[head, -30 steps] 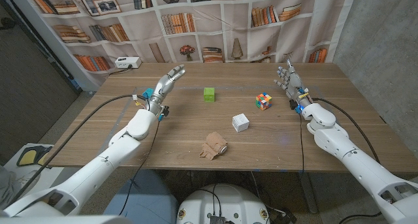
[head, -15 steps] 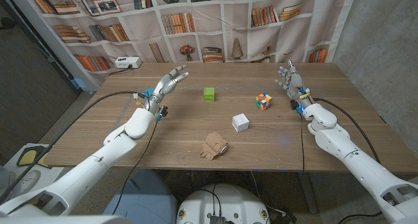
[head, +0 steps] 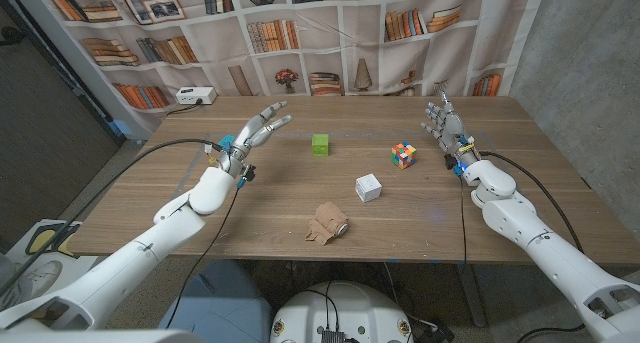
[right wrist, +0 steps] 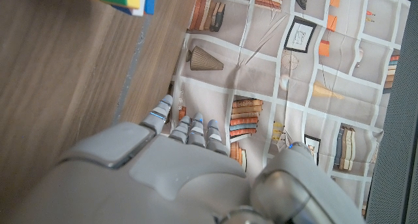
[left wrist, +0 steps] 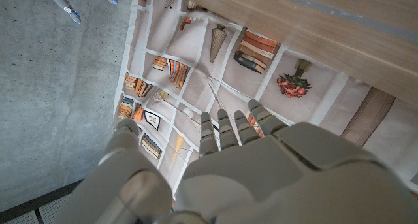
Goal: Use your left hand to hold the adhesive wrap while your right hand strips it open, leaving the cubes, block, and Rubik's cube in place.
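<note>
Two robot hands: left robot hand [head: 252, 129] in the upper left of the frame, fingers spread, holding nothing; right robot hand [head: 446, 125] in the upper right, fingers raised and apart, also holding nothing.
Adhesive wrap [head: 327, 224]: tan, crumpled roll lying low in the middle of the frame on the surface [head: 270, 198], near its front edge, well apart from both hands.
Handling: it looks light, soft and tacky, likely to slide or lift unless pinned; the roll body suits the left hand's hold.
Free end: probably the loose flap at the wrap's left side, though too small to tell for certain.
Leave alone: green cube [head: 320, 144], white cube [head: 368, 188], Rubik's cube [head: 403, 155], all in the middle of the frame above the wrap.
Change: left forearm has swung slightly outward since the earlier frame, its fingers pointing more toward centre; right hand and objects unchanged.
</note>
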Available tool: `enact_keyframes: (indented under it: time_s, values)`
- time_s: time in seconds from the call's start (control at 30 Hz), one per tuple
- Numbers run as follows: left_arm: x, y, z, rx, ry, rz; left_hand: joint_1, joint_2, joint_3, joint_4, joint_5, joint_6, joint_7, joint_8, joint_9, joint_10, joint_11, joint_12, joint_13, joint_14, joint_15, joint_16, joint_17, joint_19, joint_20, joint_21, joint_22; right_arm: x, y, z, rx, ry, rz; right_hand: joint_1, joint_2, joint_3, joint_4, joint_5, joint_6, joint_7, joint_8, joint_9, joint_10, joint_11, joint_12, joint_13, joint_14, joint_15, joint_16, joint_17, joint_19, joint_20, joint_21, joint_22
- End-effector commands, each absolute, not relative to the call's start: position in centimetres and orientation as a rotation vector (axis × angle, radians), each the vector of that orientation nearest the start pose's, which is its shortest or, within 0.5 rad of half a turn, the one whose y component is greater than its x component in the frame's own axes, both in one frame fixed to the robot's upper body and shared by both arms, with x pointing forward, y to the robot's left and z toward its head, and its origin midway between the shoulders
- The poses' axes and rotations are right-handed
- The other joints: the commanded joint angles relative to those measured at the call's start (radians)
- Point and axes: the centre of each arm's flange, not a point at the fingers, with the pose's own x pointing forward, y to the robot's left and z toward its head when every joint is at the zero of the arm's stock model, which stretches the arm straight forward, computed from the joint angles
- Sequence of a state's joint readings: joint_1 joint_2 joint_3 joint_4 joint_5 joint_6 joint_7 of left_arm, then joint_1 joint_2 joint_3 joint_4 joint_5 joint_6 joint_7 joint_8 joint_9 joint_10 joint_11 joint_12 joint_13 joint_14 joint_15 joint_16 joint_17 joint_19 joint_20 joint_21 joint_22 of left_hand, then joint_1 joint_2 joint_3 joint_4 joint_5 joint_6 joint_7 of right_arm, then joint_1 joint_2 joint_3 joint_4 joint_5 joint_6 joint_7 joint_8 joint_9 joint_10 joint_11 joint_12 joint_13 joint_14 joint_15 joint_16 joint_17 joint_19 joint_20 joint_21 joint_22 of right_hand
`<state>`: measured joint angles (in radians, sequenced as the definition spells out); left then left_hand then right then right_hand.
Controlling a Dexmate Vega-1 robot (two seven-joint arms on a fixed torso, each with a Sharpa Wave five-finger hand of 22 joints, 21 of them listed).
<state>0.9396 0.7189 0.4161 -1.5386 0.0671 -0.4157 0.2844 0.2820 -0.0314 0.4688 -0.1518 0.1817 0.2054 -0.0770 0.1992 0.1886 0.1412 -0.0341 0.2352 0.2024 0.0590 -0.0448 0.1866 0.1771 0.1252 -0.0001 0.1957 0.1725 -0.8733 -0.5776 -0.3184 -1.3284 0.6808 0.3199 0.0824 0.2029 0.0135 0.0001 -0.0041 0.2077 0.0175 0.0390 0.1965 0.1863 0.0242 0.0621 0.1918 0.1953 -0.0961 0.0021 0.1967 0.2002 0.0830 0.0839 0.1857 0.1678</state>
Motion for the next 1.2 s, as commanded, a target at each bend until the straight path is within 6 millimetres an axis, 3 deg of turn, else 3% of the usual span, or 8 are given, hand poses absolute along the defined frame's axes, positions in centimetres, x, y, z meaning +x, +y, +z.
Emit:
enact_keyframes:
  time_s: [0.03,0.47,0.77,1.2]
  values:
    - [57.2,26.7,-1.3,0.778,-0.92,-0.047,0.01,-0.004,-0.004,-0.001,-0.002,-0.002,-0.002,-0.003,0.002,-0.001,-0.002,0.0,0.002,-0.001,-0.002,-0.001,-0.001,0.002,0.005,-0.002,0.001,63.7,-32.5,-2.2,0.028,-0.636,0.208,0.002,0.003,-0.006,-0.002,0.001,-0.004,-0.002,-0.001,0.003,-0.006,-0.001,0.006,0.0,-0.009,-0.005,0.001,-0.001,-0.002,0.005,0.001,0.002]
    - [56.5,26.5,-2.2,0.776,-0.93,-0.034,0.012,-0.004,-0.006,0.001,-0.001,0.001,0.0,-0.002,0.002,0.001,0.0,-0.001,0.002,-0.001,-0.002,-0.001,-0.001,0.001,0.004,-0.003,0.001,63.7,-32.6,-2.4,0.032,-0.637,0.208,0.003,0.004,-0.006,-0.003,0.001,-0.003,-0.004,-0.001,0.003,-0.008,-0.002,0.006,0.0,-0.008,-0.004,0.002,-0.001,-0.002,0.006,0.001,0.002]
    - [55.7,26.7,-1.8,0.856,-0.959,0.0,0.013,-0.005,-0.008,0.001,-0.001,0.002,-0.001,-0.002,0.002,0.002,-0.004,-0.001,0.002,-0.001,-0.006,-0.001,0.0,0.005,0.003,-0.002,0.001,63.7,-32.6,-2.5,0.031,-0.64,0.208,0.003,0.004,-0.007,-0.004,0.001,-0.003,-0.003,0.0,0.003,-0.007,-0.001,0.007,0.0,-0.009,-0.004,0.002,-0.001,-0.002,0.006,0.001,0.002]
    - [55.2,26.9,-2.0,0.91,-0.986,0.018,0.017,-0.013,-0.014,0.0,0.004,0.006,-0.024,-0.002,0.002,0.016,-0.011,0.003,0.002,0.012,-0.018,0.002,0.0,0.019,-0.006,0.002,0.001,63.5,-32.7,-2.5,0.042,-0.638,0.201,0.002,0.005,-0.007,-0.004,0.001,-0.002,-0.003,0.0,0.003,-0.007,-0.001,0.007,0.0,-0.008,-0.004,0.002,-0.001,-0.002,0.006,0.001,0.002]
